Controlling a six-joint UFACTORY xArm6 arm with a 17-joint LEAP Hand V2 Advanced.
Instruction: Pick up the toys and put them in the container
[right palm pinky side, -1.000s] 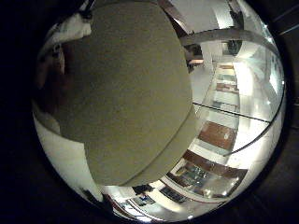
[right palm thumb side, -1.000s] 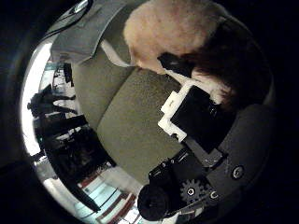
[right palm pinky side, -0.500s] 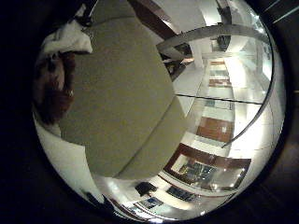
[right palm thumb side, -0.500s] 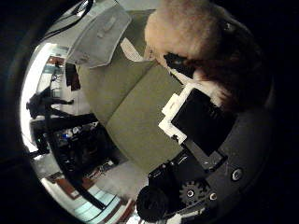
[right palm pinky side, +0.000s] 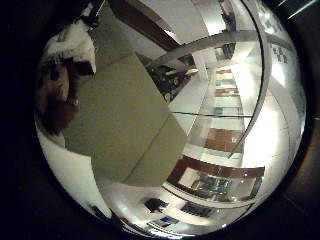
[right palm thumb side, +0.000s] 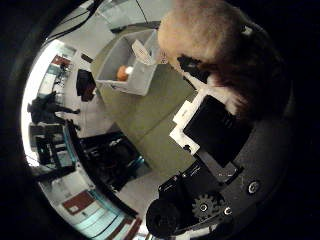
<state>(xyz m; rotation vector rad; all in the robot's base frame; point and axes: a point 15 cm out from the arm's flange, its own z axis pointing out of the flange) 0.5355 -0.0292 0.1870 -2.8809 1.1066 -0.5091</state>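
In the right thumb side palm view a fuzzy tan and brown plush toy sits tight against my hand. A black fingertip curls over it, so the hand is shut on the toy. It hangs above an olive green mat. A white plastic container stands on the mat, with a small orange thing inside. The right little finger side palm view shows a brown fuzzy part of the toy beside a white part of the hand.
The olive mat lies on a white surface. Dark equipment on stands is beyond the mat. A room with windows and ceiling lights lies further off.
The views have shifted as the hand moves up and away from the mat with the toy. The mat looks smaller and the white container has come fully into the thumb side view.
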